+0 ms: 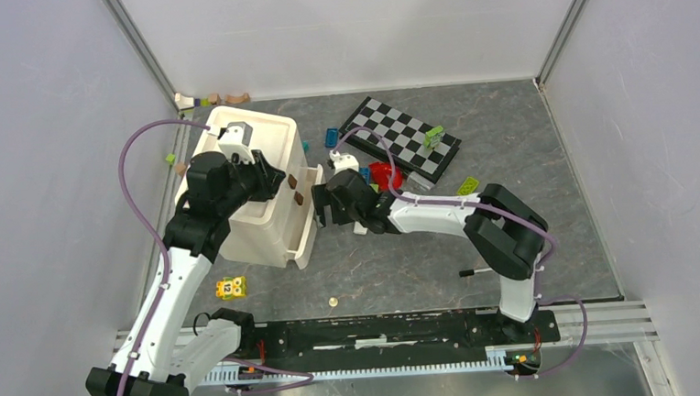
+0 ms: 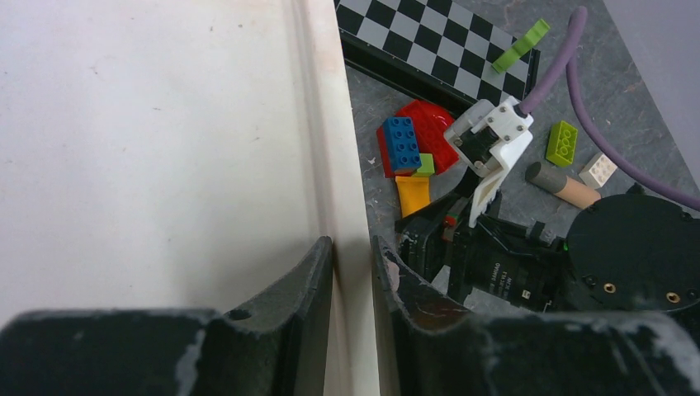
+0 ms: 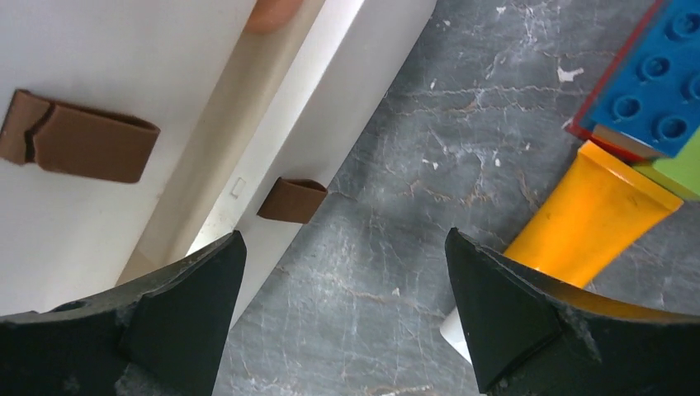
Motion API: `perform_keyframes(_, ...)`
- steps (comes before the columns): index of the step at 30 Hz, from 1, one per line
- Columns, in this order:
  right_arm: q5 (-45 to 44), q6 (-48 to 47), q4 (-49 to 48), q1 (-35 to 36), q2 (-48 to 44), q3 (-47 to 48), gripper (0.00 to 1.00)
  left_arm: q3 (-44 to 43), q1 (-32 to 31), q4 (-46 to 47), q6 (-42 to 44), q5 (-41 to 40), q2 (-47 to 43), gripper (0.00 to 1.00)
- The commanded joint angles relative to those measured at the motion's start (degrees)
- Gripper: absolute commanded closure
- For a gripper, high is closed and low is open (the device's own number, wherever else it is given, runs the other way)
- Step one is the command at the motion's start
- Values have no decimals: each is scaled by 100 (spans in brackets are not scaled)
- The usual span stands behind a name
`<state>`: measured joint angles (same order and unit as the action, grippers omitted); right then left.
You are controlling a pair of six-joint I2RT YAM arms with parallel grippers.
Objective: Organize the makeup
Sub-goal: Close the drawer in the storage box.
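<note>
A white drawer organizer [image 1: 257,171] stands at the left. My left gripper [image 1: 276,179] is shut on its top right edge; in the left wrist view the fingers [image 2: 351,247] pinch the white rim [image 2: 330,148]. My right gripper [image 1: 322,206] is open and empty just right of the drawer front; in the right wrist view it [image 3: 343,239] hangs over bare table. The orange tube [image 3: 590,214] lies right of it, its white cap mostly behind the right finger; the tube also shows in the left wrist view [image 2: 413,195]. A peach stick with a grey cap [image 2: 561,183] lies farther right.
The lower drawer [image 3: 347,74] is slid out, with brown handles [image 3: 290,200]; a pinkish thing [image 3: 276,10] lies inside. A red piece with a blue brick [image 2: 409,140], green bricks [image 2: 561,142] and the checkerboard [image 1: 402,135] lie behind. A yellow brick [image 1: 231,286] lies at the front left.
</note>
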<state>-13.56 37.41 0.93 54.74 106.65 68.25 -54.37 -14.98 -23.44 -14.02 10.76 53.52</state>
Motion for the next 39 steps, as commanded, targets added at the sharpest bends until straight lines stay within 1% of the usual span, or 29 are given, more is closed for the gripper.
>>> perform_keyframes(1,66,-75,-107,19,248,431,2,102,-75,-679,198,222,156,69)
perform_keyframes(8,237,-8,-145,19,628,803,2,100,-75,-684,198,233,147,69)
perform_keyframes(15,651,188,-505,10,853,915,2,111,-76,-679,189,229,149,69)
perform_keyframes(20,980,311,-1062,-24,784,593,2,111,-75,-679,189,248,145,69)
perform_keyframes(24,1337,492,-1854,-135,586,88,2,111,-75,-679,198,287,183,68)
perform_keyframes(26,1567,572,-2008,-192,545,-25,2,111,-75,-679,198,287,200,68)
perform_keyframes(28,1590,496,-1883,-250,449,-59,2,111,-75,-679,198,296,207,68)
perform_keyframes(31,1190,158,-1540,-313,126,-209,2,111,-75,-679,193,359,224,68)
perform_keyframes(37,102,-610,-38,-389,-707,-350,2,93,-101,-671,201,696,330,68)
perform_keyframes(39,-230,-660,427,-443,-944,-488,2,102,-125,-633,207,808,324,68)
